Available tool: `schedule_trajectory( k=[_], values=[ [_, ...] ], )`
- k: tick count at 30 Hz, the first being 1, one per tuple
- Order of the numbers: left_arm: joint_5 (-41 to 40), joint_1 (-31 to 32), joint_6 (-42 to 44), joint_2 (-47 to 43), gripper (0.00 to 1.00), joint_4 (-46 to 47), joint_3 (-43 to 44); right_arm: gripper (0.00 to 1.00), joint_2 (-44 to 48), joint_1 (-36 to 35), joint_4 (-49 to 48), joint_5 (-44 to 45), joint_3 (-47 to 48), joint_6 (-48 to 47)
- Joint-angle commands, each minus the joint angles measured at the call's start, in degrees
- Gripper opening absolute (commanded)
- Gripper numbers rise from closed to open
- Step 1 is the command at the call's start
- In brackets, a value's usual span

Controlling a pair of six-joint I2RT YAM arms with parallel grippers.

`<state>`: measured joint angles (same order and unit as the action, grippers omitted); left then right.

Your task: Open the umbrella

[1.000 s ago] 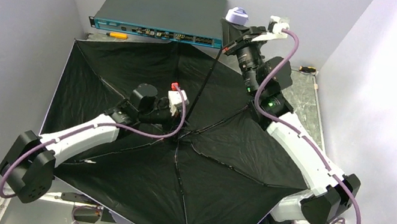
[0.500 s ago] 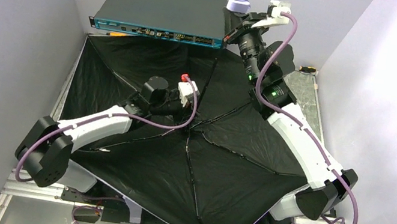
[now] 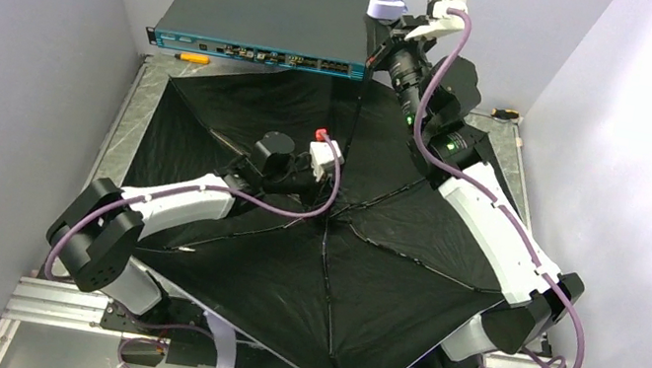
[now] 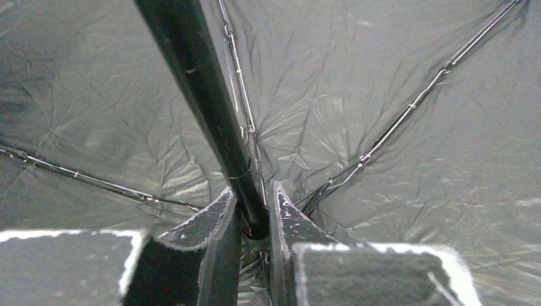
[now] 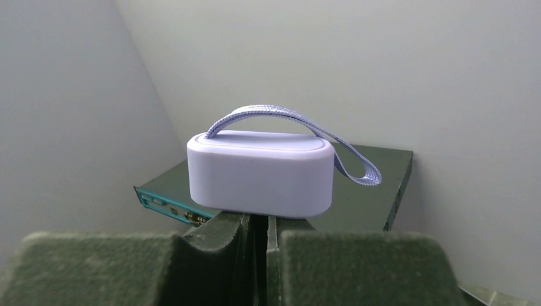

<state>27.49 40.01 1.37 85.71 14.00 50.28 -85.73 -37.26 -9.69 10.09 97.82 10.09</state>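
Note:
The umbrella is spread open with its black lining (image 3: 375,282) and ribs facing up over the table. Its thin black shaft (image 3: 355,114) rises from the hub to the lilac knob handle (image 3: 389,7) at the back. My left gripper (image 3: 327,202) is slightly open around the shaft (image 4: 198,83) just above the hub, its fingertips (image 4: 220,207) on either side; in the left wrist view the gripper (image 4: 254,204) sits over ribs (image 4: 408,108). My right gripper (image 3: 388,42) is shut on the shaft right under the handle (image 5: 260,172), whose strap (image 5: 357,159) loops over it. In the right wrist view the gripper (image 5: 256,223) hides the shaft.
A dark network switch (image 3: 265,14) with a teal front stands at the back, close to the handle; it also shows in the right wrist view (image 5: 389,185). A yellow-handled screwdriver (image 3: 189,54) lies in front of it. A small tool (image 3: 506,114) lies back right. Grey walls enclose the table.
The open canopy has shifted right and toward the back. My left arm has reached further right along with the hub. My right gripper has carried the handle slightly toward the back.

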Motion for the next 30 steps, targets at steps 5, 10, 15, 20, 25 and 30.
schedule_trajectory(
  k=[5,10,15,20,25,30],
  values=[
    [-0.2,3.8,2.3,9.0,0.25,-23.3,-7.0,0.0,8.1,1.2,-27.3,0.0,9.7,0.1],
    [0.6,3.8,2.8,12.0,0.33,-24.3,-5.3,0.0,10.2,1.2,-26.9,-1.4,6.1,1.1],
    [0.0,6.1,2.8,14.3,0.34,-22.8,-5.8,0.0,9.1,1.1,-26.6,-1.6,9.8,0.3],
    [-0.4,6.6,4.2,14.2,0.25,-21.6,-4.9,0.0,11.5,1.2,-25.6,-3.0,6.5,-0.5],
    [1.4,5.7,5.5,6.5,0.45,-19.2,-3.1,0.0,16.7,1.1,-24.1,-8.3,-6.1,0.9],
    [-0.2,5.3,6.2,-0.5,0.55,-15.5,1.7,0.0,22.2,0.9,-21.5,-13.1,-20.2,4.4]
  ],
)
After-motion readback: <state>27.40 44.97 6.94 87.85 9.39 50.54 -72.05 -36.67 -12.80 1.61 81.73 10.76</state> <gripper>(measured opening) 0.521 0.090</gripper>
